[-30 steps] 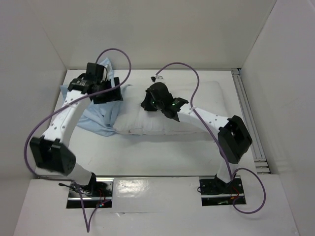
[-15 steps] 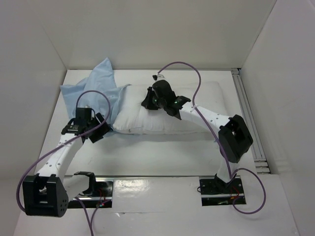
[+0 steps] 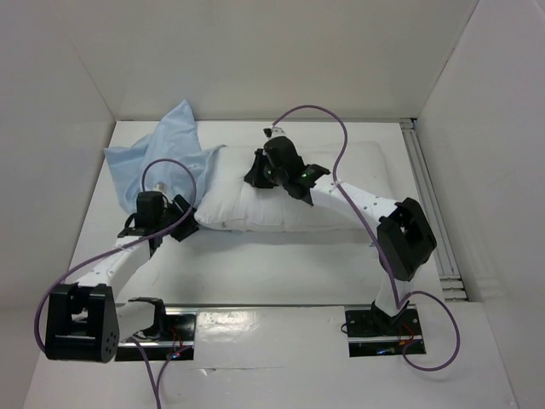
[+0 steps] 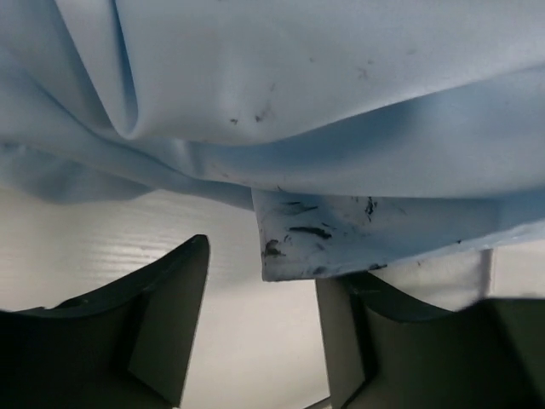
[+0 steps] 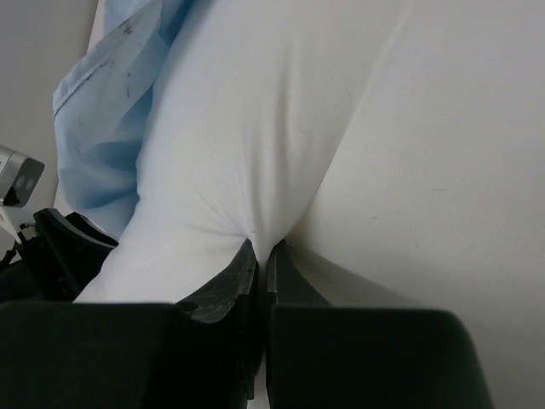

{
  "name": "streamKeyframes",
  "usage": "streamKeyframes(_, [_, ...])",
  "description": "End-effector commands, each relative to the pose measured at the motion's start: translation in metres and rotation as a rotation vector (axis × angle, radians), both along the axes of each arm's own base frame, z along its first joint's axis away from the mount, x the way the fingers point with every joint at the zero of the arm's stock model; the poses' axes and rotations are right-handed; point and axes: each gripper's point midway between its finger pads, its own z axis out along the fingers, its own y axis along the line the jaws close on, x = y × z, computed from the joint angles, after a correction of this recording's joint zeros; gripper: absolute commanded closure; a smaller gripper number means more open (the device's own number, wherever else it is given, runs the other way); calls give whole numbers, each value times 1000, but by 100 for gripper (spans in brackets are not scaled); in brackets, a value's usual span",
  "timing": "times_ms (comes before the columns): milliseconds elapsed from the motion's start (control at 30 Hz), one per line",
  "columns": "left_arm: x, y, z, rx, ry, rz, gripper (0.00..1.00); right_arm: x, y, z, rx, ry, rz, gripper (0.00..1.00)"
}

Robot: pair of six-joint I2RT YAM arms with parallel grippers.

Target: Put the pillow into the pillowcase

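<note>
Where things sit: the pillow [image 3: 362, 166] lies across the far middle of the table [image 3: 255, 264], and the pillowcase [image 3: 174, 145] is bunched at the far left with one peak standing up by the back wall. The two meet at the pillow's left end.

The right gripper [image 5: 262, 247] is clamped tight on a small tuft of pillow fabric. The left gripper [image 4: 262, 281] has its jaws wide apart and is holding nothing, with a speckled hem corner of the case hanging just over the gap.

My worries from here:
- that right pinch is tiny, so I reckon a hard shove or pull just slides the fabric out of it
- if the left closes where it is, it might nip both layers of the hem and seal the mouth, or catch only the corner tip and lose it
- with nobody holding the mouth open, pushing the pillow probably just ploughs the case into a heap against the wall

Hard to make out: I can't find the case's opening in any view, and I can't tell whether the pillow's left end is inside, under or just against the blue cloth. The right arm covers the pillow's middle from above, and the left wrist view is too close to say whether the hem touches a finger
</note>
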Motion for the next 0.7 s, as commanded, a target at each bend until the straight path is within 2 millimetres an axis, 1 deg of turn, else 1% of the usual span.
streamKeyframes(0, [23,-9,18,-41,-109,-26,37,19,-9,6,-22,-27,-46,100])
streamKeyframes(33, [25,-9,20,-48,-115,-21,40,19,-9,6,-22,-27,-46,100])
streamKeyframes(67, [26,-11,19,-54,-118,-28,46,20,-8,5,-22,-27,-46,100])
streamKeyframes(100, [25,-14,19,-48,-121,-44,57,21,-8,5,-22,-27,-46,100])
streamKeyframes(133, [30,-12,23,-36,-126,-43,68,23,-12,3,-28,-20,-55,100])
streamKeyframes(167, [25,-12,17,-35,-89,-42,81,24,-11,9,-20,-29,-56,100])
streamKeyframes(200, [26,-10,19,-15,-91,-43,93,24,-11,9,-20,-29,-56,100])
streamKeyframes(233, [25,-7,17,8,-79,-43,100,26,-10,13,-20,-41,-51,100])
streamKeyframes(267, [25,-7,23,15,-82,-48,100,26,-10,15,-20,-41,-51,100])
streamKeyframes(300, [22,-6,24,15,-67,-49,100,26,-10,15,-20,-41,-51,100])
streamKeyframes(333, [11,-4,16,39,-22,-59,100,28,-12,18,-30,-51,-57,100])
streamKeyframes(367, [10,-5,29,39,-44,-73,100,31,-15,27,-22,-60,-67,100])
streamKeyframes(400, [3,-5,28,49,-29,-82,100,32,-17,27,-33,-68,-73,100])
streamKeyframes(433, [-1,-7,35,44,-32,-104,100,33,-17,39,-16,-88,-74,100])
streamKeyframes(467, [-11,-9,38,50,-5,-138,100,36,-23,37,-33,-87,-87,100])
streamKeyframes(500, [-16,-10,42,51,5,-155,100,37,-22,48,-19,-105,-88,100])
streamKeyframes(533, [-21,-11,48,50,1,-174,100,42,-27,56,-12,-113,-100,100])
streamKeyframes(567, [-25,-13,49,49,13,-196,100,43,-26,61,-5,-121,-101,100])
streamKeyframes(600, [-33,-14,56,56,22,-227,100,49,-29,70,-2,-145,-105,100])
streamKeyframes(633, [-37,-15,62,59,18,-247,100,50,-28,78,8,-156,-106,100])
streamKeyframes(667, [-39,-14,64,74,20,-264,100,56,-32,86,8,-178,-119,100])
